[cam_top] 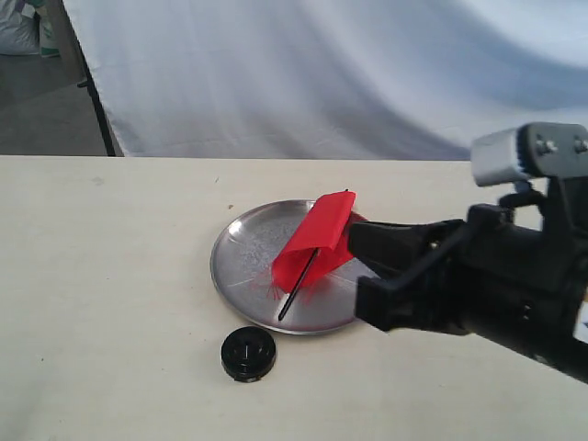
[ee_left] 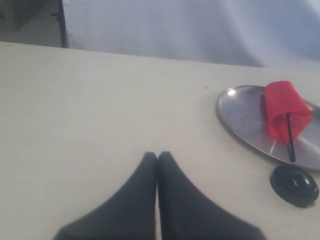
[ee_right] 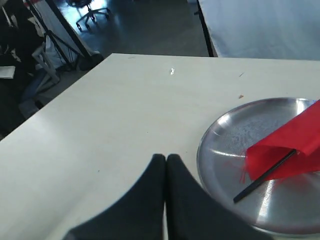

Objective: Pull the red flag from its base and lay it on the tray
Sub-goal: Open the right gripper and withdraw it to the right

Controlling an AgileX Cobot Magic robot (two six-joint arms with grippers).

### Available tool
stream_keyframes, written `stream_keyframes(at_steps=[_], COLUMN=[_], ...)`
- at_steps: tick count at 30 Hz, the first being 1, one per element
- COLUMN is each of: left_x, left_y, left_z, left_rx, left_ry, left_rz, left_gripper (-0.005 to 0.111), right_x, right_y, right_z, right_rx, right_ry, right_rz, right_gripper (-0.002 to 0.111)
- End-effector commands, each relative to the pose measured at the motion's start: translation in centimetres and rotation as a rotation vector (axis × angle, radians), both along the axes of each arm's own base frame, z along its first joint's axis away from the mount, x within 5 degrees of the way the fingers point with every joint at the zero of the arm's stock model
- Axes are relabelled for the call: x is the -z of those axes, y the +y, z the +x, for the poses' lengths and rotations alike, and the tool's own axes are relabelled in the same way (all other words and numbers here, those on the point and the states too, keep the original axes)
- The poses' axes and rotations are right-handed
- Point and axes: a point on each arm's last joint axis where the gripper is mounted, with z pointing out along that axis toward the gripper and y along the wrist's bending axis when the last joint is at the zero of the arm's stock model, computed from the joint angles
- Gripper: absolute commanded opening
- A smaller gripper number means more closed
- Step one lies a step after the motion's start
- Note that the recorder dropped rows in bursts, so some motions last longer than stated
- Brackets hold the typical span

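Observation:
The red flag (cam_top: 317,234) lies tilted on the round silver tray (cam_top: 241,253), its black stick pointing toward the tray's front rim. Off the tray, on the table just in front of that rim, sits the small black base (cam_top: 248,353) with nothing in it. My right gripper (ee_right: 166,158) is shut and empty beside the tray (ee_right: 227,137), clear of the flag (ee_right: 287,150); its black body (cam_top: 432,276) reaches in from the right. Well to the side of the tray (ee_left: 239,112), flag (ee_left: 282,107) and base (ee_left: 294,185), my left gripper (ee_left: 157,155) hangs shut and empty over bare table.
A white cloth backdrop (cam_top: 322,73) hangs behind the table. A black stand leg (cam_top: 96,101) is at the back left. The right wrist view shows the table's edge (ee_right: 55,97) with floor and chairs beyond.

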Motion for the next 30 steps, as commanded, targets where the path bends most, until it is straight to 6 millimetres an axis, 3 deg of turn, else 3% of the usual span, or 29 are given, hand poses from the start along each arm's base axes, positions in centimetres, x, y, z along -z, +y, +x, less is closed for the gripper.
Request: stream_keyframes(at_steps=[1, 9, 17, 22, 26, 30], left_x=[0.1, 0.1, 0.1, 0.1, 0.1, 0.1], left_y=[0.0, 0.0, 0.0, 0.0, 0.0, 0.0], left_z=[0.0, 0.0, 0.0, 0.0, 0.0, 0.0], left_rx=[-0.003, -0.003, -0.003, -0.003, -0.003, -0.003], left_ry=[-0.001, -0.001, -0.001, -0.001, -0.001, -0.001], left_rz=[-0.012, -0.012, -0.012, -0.012, -0.012, -0.012], left_gripper=[0.000, 0.000, 0.000, 0.000, 0.000, 0.000], right_x=[-0.1, 0.9, 4.0, 5.4, 6.6, 7.1], right_y=[-2.2, -5.7, -8.9, -9.3, -8.7, -8.7], right_z=[-1.7, -4.3, -5.1, -5.7, -6.3, -6.4], right_rx=[-0.023, -0.010, 0.137, 0.092, -0.031, -0.048], right_ry=[-0.138, -0.390, -0.447, -0.527, -0.489, -0.429], right_rz=[0.012, 0.090, 0.094, 0.000, -0.118, -0.134], right_gripper=[0.000, 0.000, 0.000, 0.000, 0.000, 0.000])
